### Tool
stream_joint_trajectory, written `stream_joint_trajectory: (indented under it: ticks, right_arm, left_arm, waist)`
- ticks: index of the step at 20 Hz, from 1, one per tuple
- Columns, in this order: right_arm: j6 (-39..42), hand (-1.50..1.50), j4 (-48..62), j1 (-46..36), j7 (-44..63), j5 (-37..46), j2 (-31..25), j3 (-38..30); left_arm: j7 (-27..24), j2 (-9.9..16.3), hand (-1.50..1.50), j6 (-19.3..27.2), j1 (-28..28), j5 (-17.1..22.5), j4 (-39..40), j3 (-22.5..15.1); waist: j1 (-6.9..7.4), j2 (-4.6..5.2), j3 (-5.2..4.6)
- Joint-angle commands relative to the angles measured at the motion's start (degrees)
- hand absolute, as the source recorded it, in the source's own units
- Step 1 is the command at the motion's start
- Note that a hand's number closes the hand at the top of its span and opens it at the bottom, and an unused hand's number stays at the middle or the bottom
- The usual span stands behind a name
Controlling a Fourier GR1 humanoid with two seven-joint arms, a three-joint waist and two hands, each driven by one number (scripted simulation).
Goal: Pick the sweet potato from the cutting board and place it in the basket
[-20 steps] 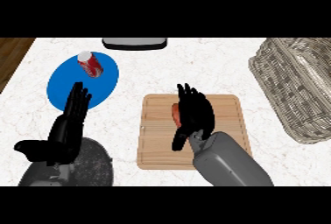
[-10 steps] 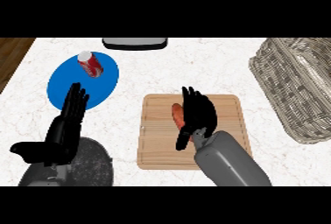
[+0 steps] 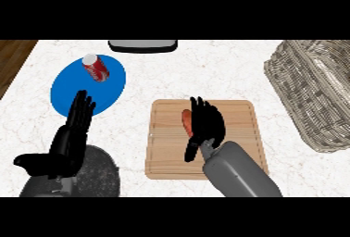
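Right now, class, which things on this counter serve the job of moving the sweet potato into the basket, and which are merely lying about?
Part of the job:
orange sweet potato
pale wooden cutting board
woven wicker basket
right hand, over the potato

Lying about:
round blue plate
red can on that plate
dark speckled pan
grey tray at the far edge
left hand, resting open

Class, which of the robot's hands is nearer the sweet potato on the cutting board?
Right. The right hand lies over the sweet potato on the cutting board; the left hand rests open off the board, far to its left.
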Motion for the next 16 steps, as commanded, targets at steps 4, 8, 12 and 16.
stream_joint_trajectory:
  ticks: [4, 8, 12, 16]
  right_arm:
    - [-3.4, -1.5, 2.3, 3.2, -3.3, 1.9, 0.1, 0.1]
    - [-5.8, -1.5, 7.5, 0.1, -4.1, 0.5, 0.1, -0.6]
    - [-2.9, 1.5, 11.8, -4.1, -7.2, -1.8, 0.1, -3.9]
    - [-1.5, 1.5, 14.7, -5.7, -8.7, -1.8, 0.1, 2.9]
  left_arm:
    - [2.0, -0.9, 0.0, 1.1, 1.1, -1.6, -3.7, -0.8]
    - [-1.7, -0.7, 0.0, -0.9, 1.2, -0.6, 0.5, 0.5]
    - [-0.1, 0.5, 0.0, -1.9, 0.3, 0.6, 0.1, 2.2]
    - [3.9, -1.2, 0.0, 0.1, -3.5, -1.4, -0.4, -0.3]
  waist:
    - [-0.12, -0.04, 0.0]
    - [-0.02, 0.01, 0.0]
    - [0.02, 0.03, 0.0]
    - [0.29, 0.15, 0.01]
